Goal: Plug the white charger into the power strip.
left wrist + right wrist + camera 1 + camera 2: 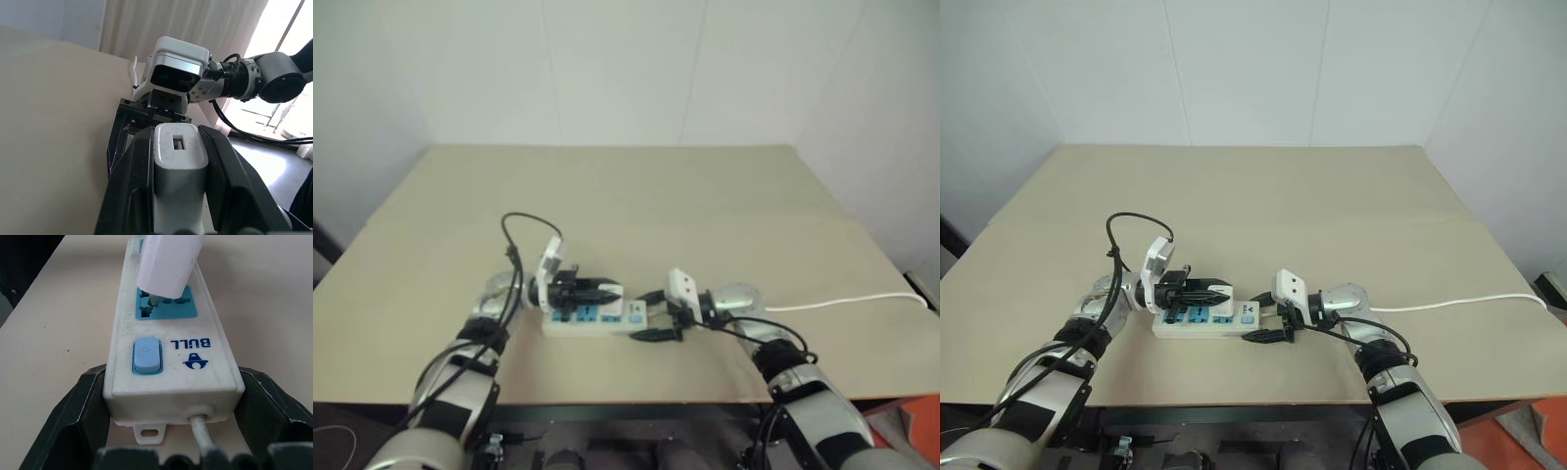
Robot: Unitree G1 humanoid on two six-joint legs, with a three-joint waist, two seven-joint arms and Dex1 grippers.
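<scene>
The power strip (590,329) lies on the tan table, a white bar with blue sockets and a blue switch (146,355) at its cord end. My right gripper (652,315) grips that end, one black finger (80,396) against each side. My left gripper (607,292) is shut on the white charger (178,161) and holds it just over the strip. In the right wrist view the charger (166,262) sits tilted on the blue socket nearest the switch. Its metal prongs meet the socket's slots, and a short length of prong still shows.
The strip's thin white cord (842,302) runs off to the right across the table (636,196). The table's front edge lies close below both arms. White walls stand behind and to the right.
</scene>
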